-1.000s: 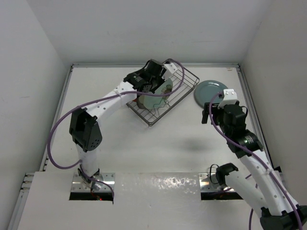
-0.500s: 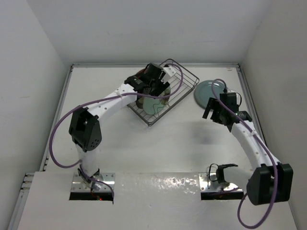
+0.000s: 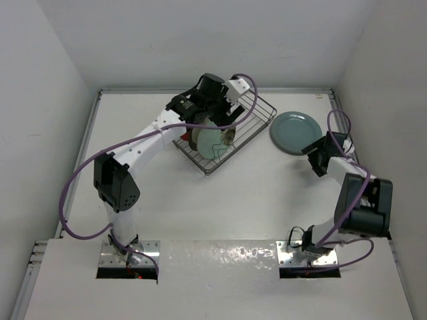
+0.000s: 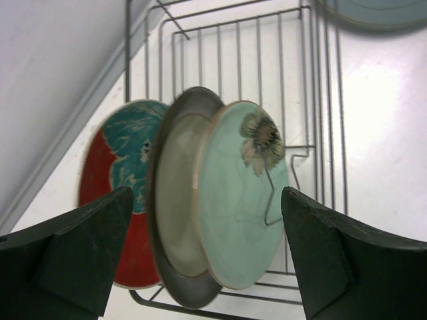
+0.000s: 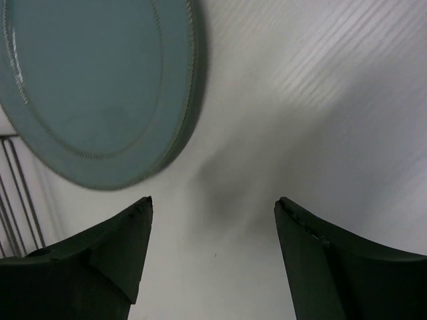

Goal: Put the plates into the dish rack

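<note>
Three plates stand on edge in the dish rack, close together in one row. In the left wrist view, the red plate with its teal pattern is on the left. The cream plate with the dark brown rim is in the middle. The pale green plate (it carries a small flower motif near its upper rim) is on the right. The rack sits askew to the edges of the white worktop.

The left fingers stand wide apart above the row, one to each side of it, holding nothing.

The grey-teal plate lies flat on the worktop, just beside the rack's right end and outside it. The right fingers hang low over bare worktop near that plate's edge. They are spread apart with nothing between them and are not touching the plate.
</note>
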`<act>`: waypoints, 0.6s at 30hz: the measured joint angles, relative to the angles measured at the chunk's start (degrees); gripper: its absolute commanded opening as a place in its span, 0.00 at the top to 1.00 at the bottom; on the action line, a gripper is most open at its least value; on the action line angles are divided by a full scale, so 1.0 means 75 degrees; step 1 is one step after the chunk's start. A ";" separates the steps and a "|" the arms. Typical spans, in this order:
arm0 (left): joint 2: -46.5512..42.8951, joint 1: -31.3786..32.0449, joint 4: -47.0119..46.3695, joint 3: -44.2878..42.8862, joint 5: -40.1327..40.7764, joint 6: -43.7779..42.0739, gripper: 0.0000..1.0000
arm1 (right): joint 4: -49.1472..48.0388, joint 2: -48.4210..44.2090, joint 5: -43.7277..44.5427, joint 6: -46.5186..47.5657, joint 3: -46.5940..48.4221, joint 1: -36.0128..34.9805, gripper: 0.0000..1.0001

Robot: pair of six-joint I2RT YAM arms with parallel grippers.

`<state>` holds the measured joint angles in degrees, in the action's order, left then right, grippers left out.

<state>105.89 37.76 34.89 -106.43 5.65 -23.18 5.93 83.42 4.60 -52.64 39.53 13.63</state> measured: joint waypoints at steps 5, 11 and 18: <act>-0.0012 0.0000 0.0358 -0.0050 -0.0519 0.0023 0.11 | -0.1005 0.1090 -0.0090 -0.0102 0.0082 0.0271 0.29; -0.0012 0.0000 0.0714 -0.0332 -0.0822 0.0006 0.11 | -0.2168 0.2200 -0.0460 -0.0268 0.0641 0.0414 0.30; -0.0003 0.0000 0.0766 -0.0851 -0.0816 -0.0076 0.11 | -0.3019 0.3267 -0.0845 -0.0539 0.1422 0.0519 0.57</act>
<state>105.86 37.76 40.64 -112.81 -0.47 -23.75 -16.71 107.92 -1.74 -56.69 50.19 17.52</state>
